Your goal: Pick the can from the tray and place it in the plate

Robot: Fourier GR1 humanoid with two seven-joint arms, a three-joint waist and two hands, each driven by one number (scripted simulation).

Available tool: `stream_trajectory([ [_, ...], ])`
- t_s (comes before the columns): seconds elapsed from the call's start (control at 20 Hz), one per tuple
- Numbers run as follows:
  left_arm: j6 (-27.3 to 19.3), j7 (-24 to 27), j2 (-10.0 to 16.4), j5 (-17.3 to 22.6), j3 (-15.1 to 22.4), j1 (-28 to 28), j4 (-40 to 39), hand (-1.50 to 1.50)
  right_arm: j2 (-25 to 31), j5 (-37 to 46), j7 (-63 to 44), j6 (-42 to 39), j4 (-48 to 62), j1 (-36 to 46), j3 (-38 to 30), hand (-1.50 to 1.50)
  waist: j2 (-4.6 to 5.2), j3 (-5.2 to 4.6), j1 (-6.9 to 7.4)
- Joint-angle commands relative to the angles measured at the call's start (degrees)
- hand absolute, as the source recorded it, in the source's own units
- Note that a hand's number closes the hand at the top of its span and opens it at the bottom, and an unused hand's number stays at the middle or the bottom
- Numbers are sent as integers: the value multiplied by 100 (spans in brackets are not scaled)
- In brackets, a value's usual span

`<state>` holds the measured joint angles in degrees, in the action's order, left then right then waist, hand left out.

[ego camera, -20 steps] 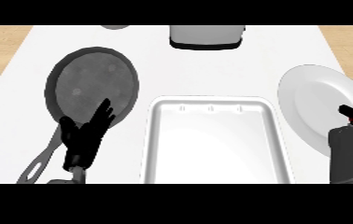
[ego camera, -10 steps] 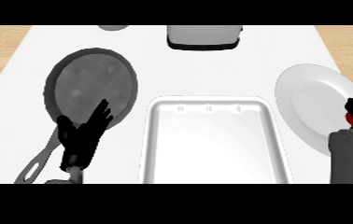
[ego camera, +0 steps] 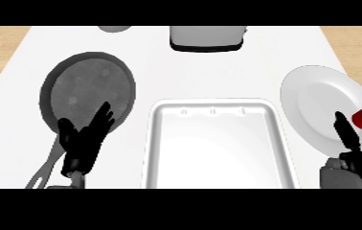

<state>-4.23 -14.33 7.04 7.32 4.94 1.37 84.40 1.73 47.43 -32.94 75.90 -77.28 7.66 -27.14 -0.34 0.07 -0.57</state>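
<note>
Tray (ego camera: 151, 147) at the front middle of the worktop (ego camera: 212, 75) holds no can. A red sliver, likely the can (ego camera: 357, 117), shows at the right edge by the rim of the plate (ego camera: 311, 97), against the right hand (ego camera: 344, 131), presumably brought for set-down, but whether that hand clamps it cannot be told. Left hand (ego camera: 83, 145) rests front left by the pan (ego camera: 88, 85), fingers apart, out of the way.
</note>
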Motion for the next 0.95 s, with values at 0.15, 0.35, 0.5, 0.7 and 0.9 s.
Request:
stream_trajectory([
  [0.15, 54, 93, -38, -120, 10, 73, -95, 0, -169, 14, -709, 345, -1270, -1391, 1560, -150, 21, -14, 29],
  [0.35, 260, 114, 134, 25, -241, -193, -297, 0, -171, 519, -1207, 969, -718, -1680, 2345, -150, 36, -12, 46],
  [0.5, 173, 432, -186, -171, 178, 463, -78, 0, -172, 917, -1586, 973, -823, -1973, 2673, -150, 35, -15, 64],
  [0.7, 282, 191, -42, -15, -125, -100, -337, 0, -172, 1426, -2301, 978, -921, -2119, 2809, -150, 46, -17, 35],
  [0.9, 26, -21, -162, -73, -112, -42, -112, 0, -173, 1845, -2654, 982, -860, -2038, 2847, -150, 46, -16, 18],
])
